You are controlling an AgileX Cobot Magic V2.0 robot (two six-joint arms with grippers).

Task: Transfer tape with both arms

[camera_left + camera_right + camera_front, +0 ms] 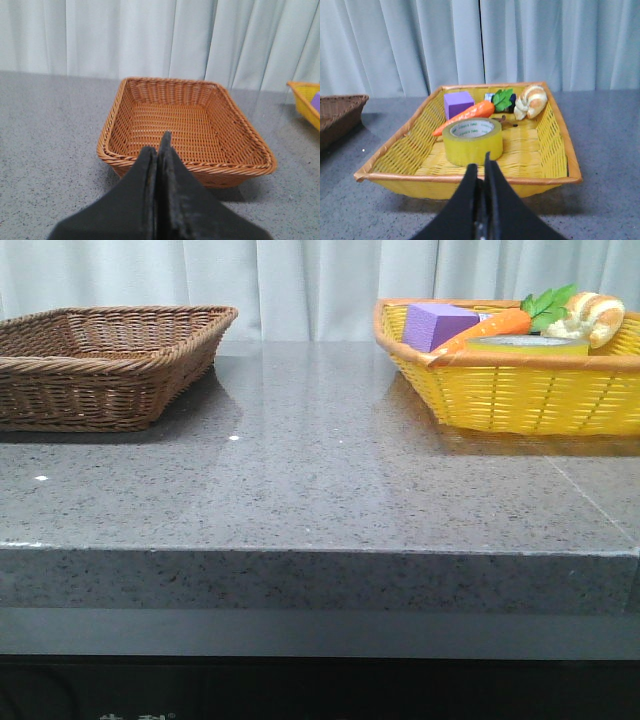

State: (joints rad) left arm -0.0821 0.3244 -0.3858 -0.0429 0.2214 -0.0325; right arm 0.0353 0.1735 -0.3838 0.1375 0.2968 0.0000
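Tape (472, 140) is lying flat in the yellow basket (555, 145) beside the carrot (465, 115), while both the right gripper (481, 167) and left gripper (158, 150) are sitting pressed together, risking a blunt knock unless the right one spreads first.

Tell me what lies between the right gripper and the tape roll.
In the right wrist view, only the yellow basket's near rim and bare woven floor lie between the right gripper and the tape roll.
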